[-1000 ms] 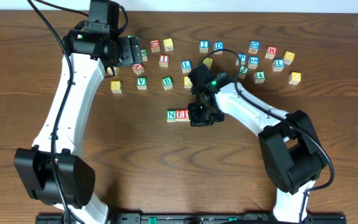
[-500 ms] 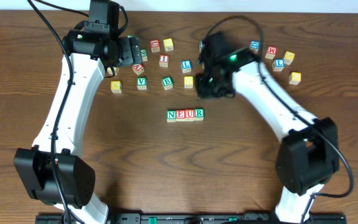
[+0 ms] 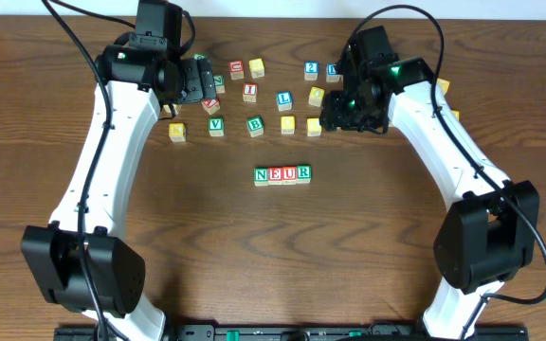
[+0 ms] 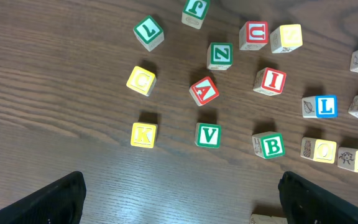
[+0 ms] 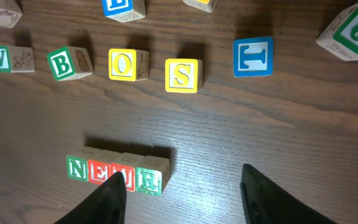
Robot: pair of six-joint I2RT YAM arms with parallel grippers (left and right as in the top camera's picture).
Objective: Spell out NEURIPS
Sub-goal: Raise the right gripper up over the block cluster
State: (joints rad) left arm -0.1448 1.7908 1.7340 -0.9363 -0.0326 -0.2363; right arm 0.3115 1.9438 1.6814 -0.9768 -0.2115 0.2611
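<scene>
Right wrist view's edge cuts off a J cube [image 5: 353,28].

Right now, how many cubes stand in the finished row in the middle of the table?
4: N, E, U and R, touching side by side, left to right in the overhead view. None seems hidden.

Open table [image 3: 368,189] right of NEUR row [image 3: 282,174]; loose cubes [image 3: 254,124] crowd beyond.

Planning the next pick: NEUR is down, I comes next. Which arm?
Left. The red I cube sits close beside the left gripper, jaws open and empty; the right gripper is farther across.
</scene>
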